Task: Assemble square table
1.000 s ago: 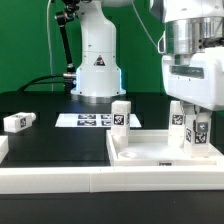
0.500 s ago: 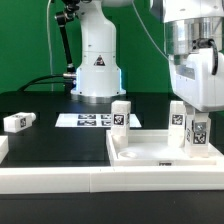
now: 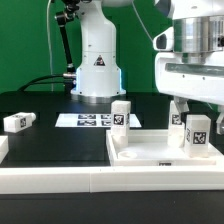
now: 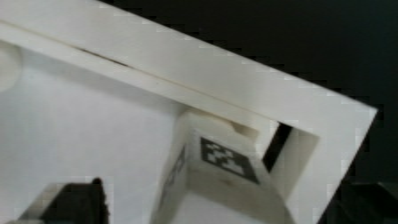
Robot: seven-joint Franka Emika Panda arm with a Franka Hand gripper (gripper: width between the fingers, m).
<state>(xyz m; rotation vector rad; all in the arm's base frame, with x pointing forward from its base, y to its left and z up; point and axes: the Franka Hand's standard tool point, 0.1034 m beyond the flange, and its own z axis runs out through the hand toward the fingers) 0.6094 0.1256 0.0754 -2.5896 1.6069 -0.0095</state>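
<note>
The exterior view's right edge cuts off the square table (image 3: 160,150) and the gripper (image 3: 195,105), the wrist view blurs the leg (image 4: 228,160) and shows only two dark finger (image 4: 71,200) tips, and the far-left leg's (image 3: 18,121) tag is unreadable.

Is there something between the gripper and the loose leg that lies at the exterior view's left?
Yes. From the gripper, the upright leg on the square table stands roughly between it and the loose leg lying on the black surface.

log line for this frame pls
gripper: open, above leg | three legs upright on square table | one leg loose on table
</note>
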